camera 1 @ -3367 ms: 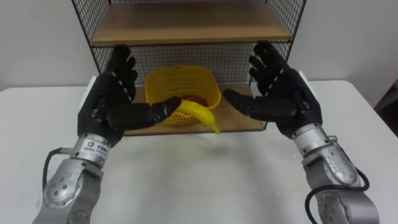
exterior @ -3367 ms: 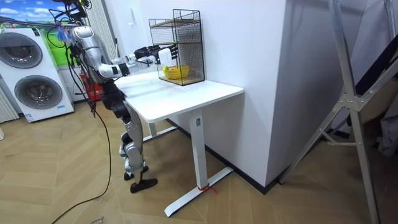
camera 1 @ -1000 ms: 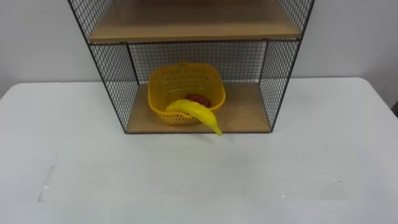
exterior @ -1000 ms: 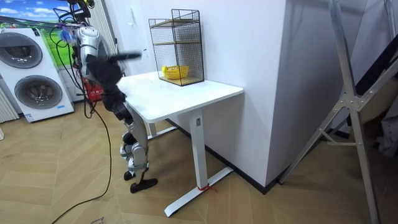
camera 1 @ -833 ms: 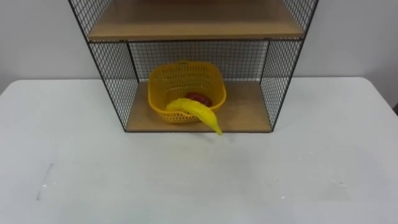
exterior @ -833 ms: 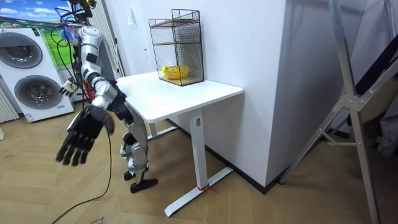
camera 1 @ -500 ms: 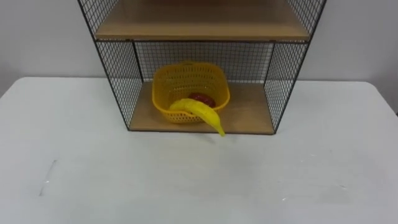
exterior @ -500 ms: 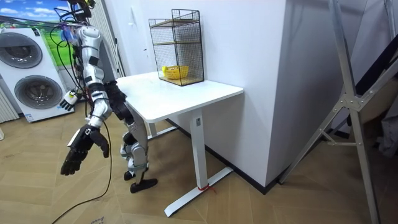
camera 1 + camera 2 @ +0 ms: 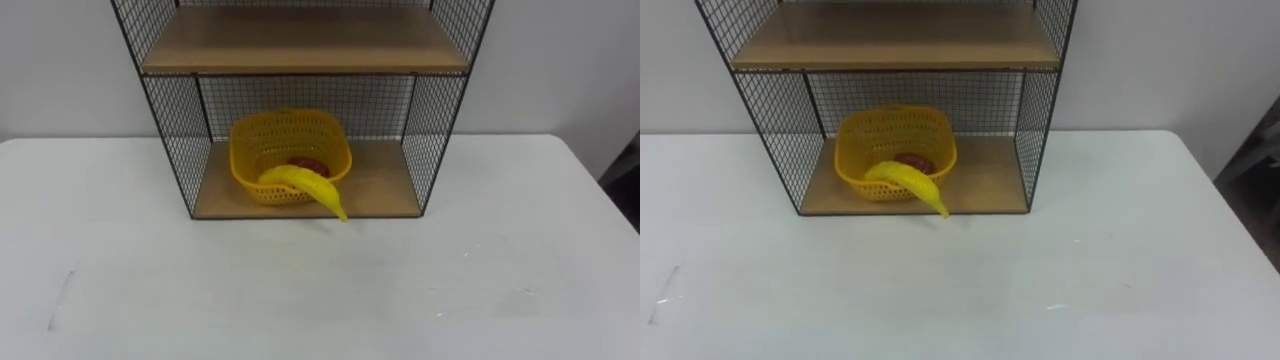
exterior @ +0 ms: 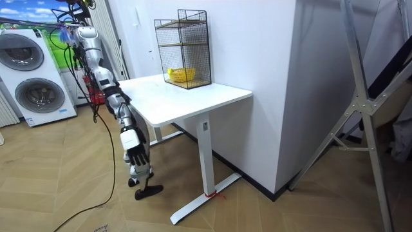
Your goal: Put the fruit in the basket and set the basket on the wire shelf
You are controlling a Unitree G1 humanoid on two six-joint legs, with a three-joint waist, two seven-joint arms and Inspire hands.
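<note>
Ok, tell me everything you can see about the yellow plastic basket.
The yellow plastic basket has perforated walls and a rounded-square rim. It stands upright on the lower wooden board of the black wire shelf, left of centre. A yellow banana lies over its front rim, tip pointing out past the shelf edge; a red fruit lies inside.

Basket (image 9: 262, 142) on lower board (image 9: 382, 186) of wire shelf (image 9: 300, 42); banana (image 9: 305, 184) over its rim

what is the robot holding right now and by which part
Nothing: the basket with the banana sits on the wire shelf, and the right hand hangs beside the robot's leg.
</note>
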